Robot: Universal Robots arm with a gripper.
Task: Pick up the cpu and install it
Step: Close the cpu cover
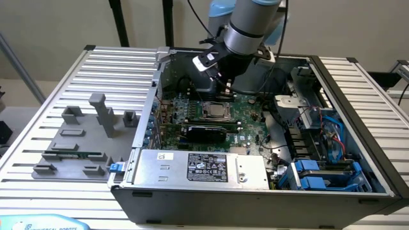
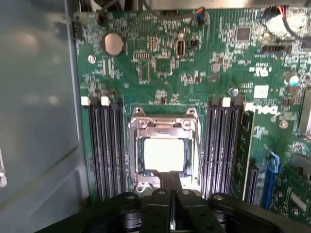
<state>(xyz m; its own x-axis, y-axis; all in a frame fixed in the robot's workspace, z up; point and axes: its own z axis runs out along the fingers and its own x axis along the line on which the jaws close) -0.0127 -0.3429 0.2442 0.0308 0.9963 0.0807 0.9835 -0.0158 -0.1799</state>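
wrist view: the cpu (image 2: 164, 154) is seated flat, square in the socket (image 2: 146, 124); the hand (image 2: 171, 182) is clenched, empty.

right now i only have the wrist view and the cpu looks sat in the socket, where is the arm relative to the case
Observer: The arm hangs over the far side of the open computer case, above the motherboard.
Operator: anything outside the case
Observer: Grey fixture blocks stand on the slatted table, at the exterior view's left of the case.
Operator: anything in them
Observer: A long green memory stick lies in the fixture row nearest the camera.
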